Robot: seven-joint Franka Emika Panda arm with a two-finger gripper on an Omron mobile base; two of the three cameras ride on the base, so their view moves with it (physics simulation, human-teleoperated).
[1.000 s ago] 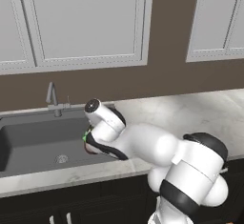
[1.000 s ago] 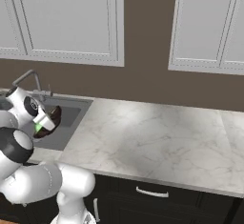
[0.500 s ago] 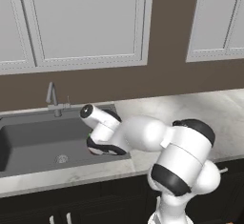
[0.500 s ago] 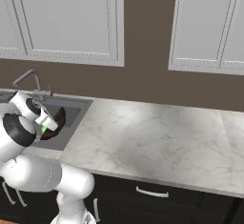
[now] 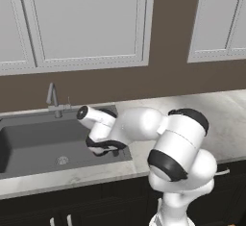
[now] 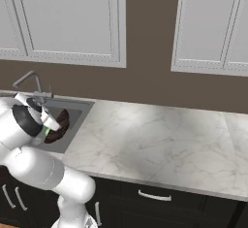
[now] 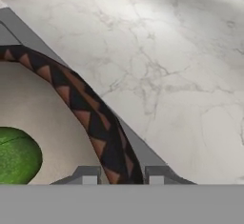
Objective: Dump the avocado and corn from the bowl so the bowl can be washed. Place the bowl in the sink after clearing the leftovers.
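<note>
The bowl (image 7: 86, 118) has a dark rim with brown triangles and a pale beige inside. My gripper (image 7: 122, 174) is shut on that rim, one tip on each side. A green avocado (image 7: 16, 157) lies inside the bowl at the lower left of the hand view. The corn is hidden. From the right base view the bowl (image 6: 61, 123) hangs tilted over the right end of the sink (image 6: 72, 113), with the avocado (image 6: 47, 132) showing as a bit of green. In the left base view the bowl (image 5: 106, 149) sits low at the sink's (image 5: 33, 143) right side.
A slim faucet (image 5: 53, 97) stands behind the sink. Pale marble counter (image 6: 160, 139) stretches to the right of the basin and runs under the bowl's edge in the hand view (image 7: 181, 75). White wall cabinets (image 5: 81, 18) hang above.
The arm has swung and folded, carrying the bowl a little lower and toward the sink's right edge. The grip on the rim is unchanged.
</note>
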